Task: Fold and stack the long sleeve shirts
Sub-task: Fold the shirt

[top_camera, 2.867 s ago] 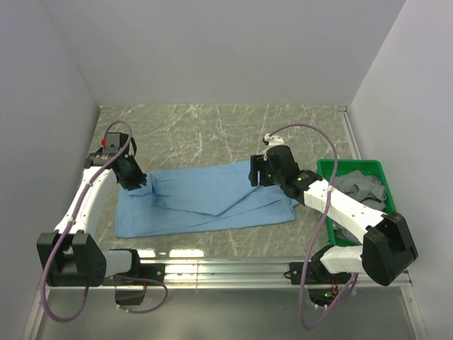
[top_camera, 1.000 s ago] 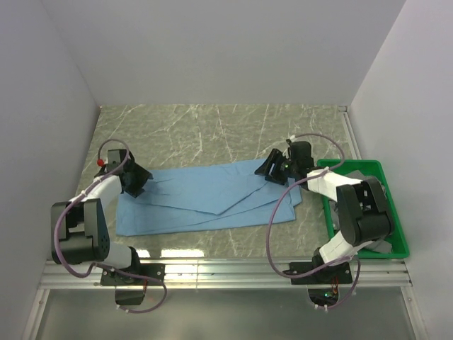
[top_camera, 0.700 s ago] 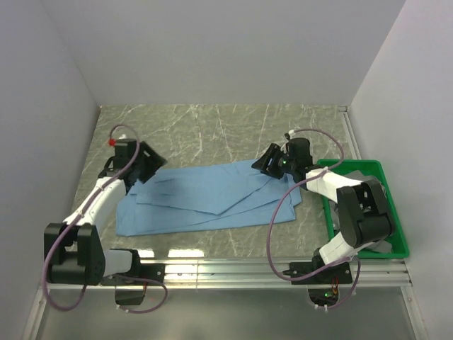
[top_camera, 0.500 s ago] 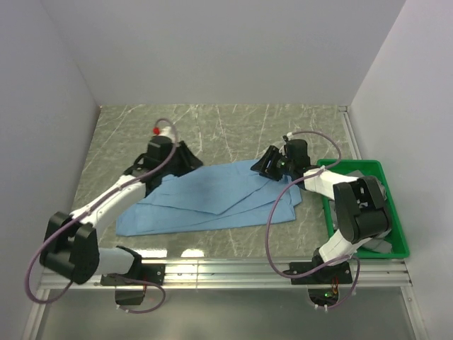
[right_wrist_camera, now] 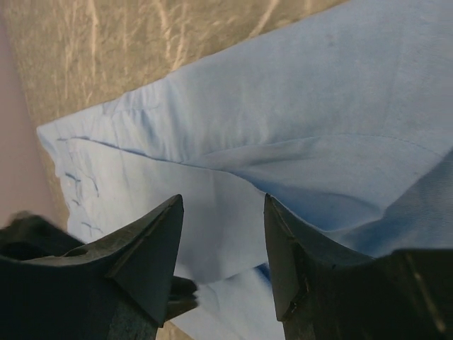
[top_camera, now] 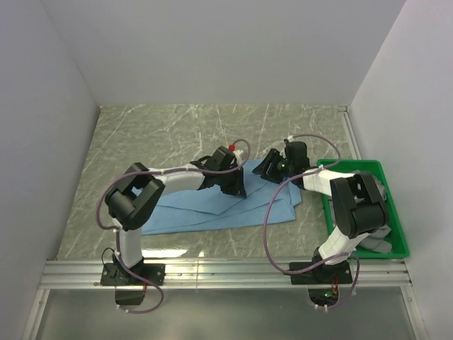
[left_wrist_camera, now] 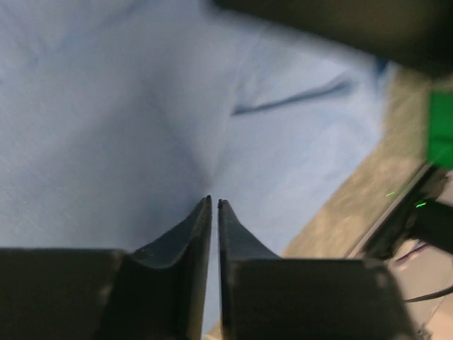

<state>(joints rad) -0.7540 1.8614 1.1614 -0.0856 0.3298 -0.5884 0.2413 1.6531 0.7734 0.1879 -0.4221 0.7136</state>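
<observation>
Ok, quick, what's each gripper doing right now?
Left gripper: shut, holding nothing.
Right gripper: open, holding nothing.

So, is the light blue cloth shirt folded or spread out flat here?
Partly folded. The light blue cloth shirt lies in overlapping layers.
</observation>
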